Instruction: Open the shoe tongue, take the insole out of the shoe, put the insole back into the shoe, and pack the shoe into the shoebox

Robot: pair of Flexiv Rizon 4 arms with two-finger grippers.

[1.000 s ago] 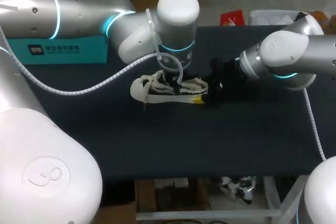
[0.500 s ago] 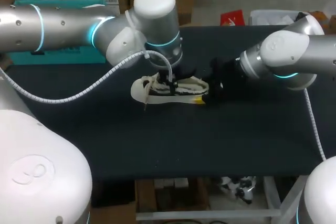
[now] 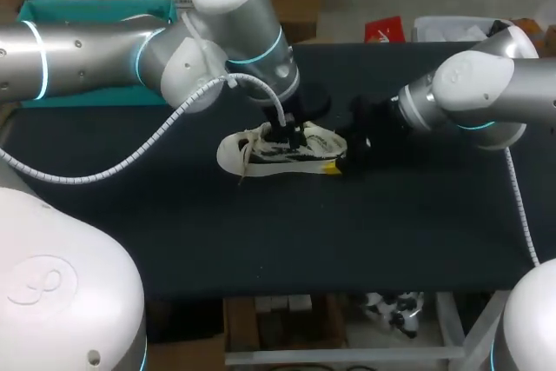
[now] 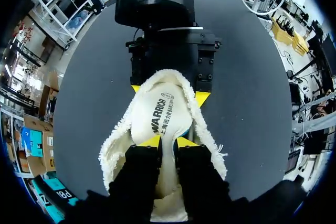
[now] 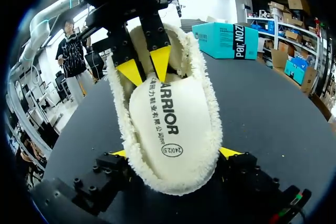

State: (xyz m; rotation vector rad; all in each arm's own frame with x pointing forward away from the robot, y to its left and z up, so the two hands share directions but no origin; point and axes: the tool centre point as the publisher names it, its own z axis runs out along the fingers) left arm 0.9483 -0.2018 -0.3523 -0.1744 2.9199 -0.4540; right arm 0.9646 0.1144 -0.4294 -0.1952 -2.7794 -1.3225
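Your shoe (image 3: 261,152) lies on its sole on the dark table (image 3: 347,232). Your left gripper (image 4: 168,141) reaches down into the shoe's opening, with its fingers almost together and pinching the pale insole (image 4: 157,116) between them. Your right gripper (image 5: 175,152) sits at the shoe's heel, spread wide, with a finger pressed against each side. The teal shoebox (image 5: 226,38) stands well apart from the shoe, past its toe end.
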